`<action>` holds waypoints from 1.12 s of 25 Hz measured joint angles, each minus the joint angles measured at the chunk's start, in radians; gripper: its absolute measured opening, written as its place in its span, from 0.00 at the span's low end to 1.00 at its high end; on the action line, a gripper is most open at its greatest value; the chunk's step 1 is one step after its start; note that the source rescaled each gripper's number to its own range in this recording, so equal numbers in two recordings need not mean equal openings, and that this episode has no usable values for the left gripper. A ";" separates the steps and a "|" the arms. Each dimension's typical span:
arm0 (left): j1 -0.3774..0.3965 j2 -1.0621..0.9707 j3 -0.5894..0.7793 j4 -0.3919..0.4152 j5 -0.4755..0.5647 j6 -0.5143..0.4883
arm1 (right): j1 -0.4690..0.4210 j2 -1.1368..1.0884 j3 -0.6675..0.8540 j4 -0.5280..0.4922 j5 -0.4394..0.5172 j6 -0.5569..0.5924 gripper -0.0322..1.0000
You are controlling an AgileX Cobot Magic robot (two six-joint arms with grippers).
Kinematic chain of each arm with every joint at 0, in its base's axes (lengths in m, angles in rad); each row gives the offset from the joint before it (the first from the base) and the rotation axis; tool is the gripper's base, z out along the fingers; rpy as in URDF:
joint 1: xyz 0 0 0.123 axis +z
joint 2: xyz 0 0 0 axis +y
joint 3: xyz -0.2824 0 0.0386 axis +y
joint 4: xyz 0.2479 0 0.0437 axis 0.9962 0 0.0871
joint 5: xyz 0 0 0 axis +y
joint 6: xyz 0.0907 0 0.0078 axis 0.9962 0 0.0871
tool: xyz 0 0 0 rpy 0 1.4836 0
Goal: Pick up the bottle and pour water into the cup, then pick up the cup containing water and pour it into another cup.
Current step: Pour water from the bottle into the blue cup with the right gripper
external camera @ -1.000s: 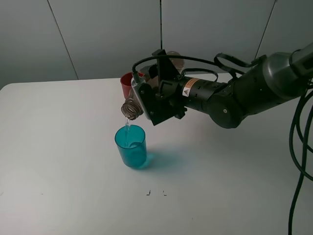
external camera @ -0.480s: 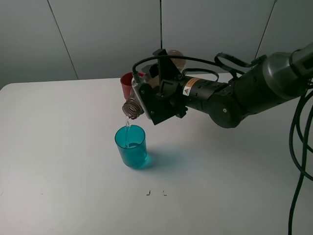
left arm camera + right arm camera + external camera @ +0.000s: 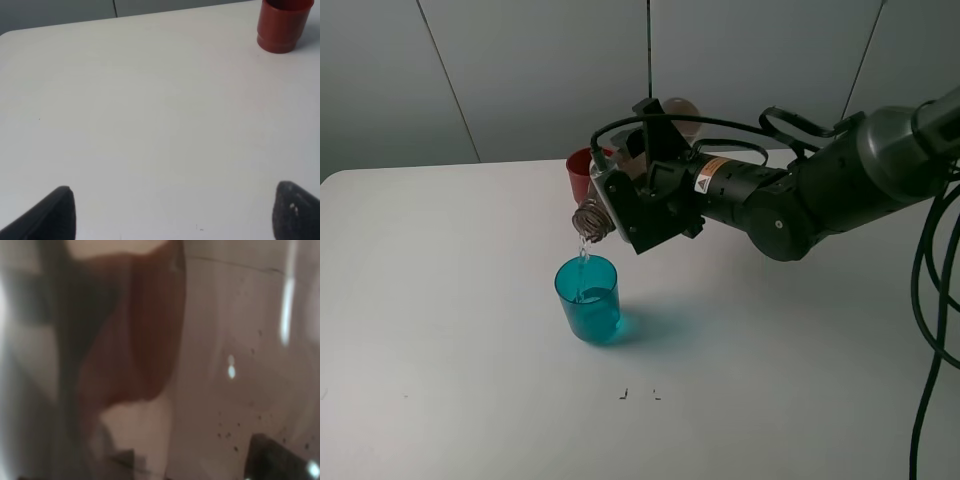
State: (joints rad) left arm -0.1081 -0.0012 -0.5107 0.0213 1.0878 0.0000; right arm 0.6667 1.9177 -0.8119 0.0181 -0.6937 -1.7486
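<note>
My right gripper [image 3: 628,200] is shut on the smoky bottle [image 3: 592,220], which is tipped over with its open mouth pointing down and to the left. A thin stream of water falls from the mouth into the teal cup [image 3: 588,298], which stands upright directly below with some water in it. The red cup [image 3: 579,172] stands behind the bottle, partly hidden. In the right wrist view the blurred bottle wall [image 3: 225,365] fills the picture. My left gripper [image 3: 175,215] is open over bare table, far from the red cup [image 3: 282,25].
The white table [image 3: 450,300] runs wide to the left and front of the teal cup. Two small dark marks [image 3: 638,394] lie near the front. Black cables [image 3: 930,300] hang at the right edge. A grey panelled wall stands behind.
The bottle is still tipped, its mouth at about the same height. Water keeps streaming into the teal cup. The cups have not moved.
</note>
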 joint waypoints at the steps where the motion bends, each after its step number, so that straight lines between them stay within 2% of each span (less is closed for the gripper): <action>1: 0.000 0.000 0.000 0.000 0.000 0.000 | 0.000 0.000 0.000 0.000 0.000 -0.002 0.08; 28: 0.000 0.000 0.000 0.000 0.000 0.007 | 0.000 0.000 -0.001 0.018 -0.004 -0.020 0.08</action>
State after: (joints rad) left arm -0.1081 -0.0012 -0.5107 0.0213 1.0878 0.0068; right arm 0.6667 1.9177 -0.8133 0.0358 -0.6976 -1.7688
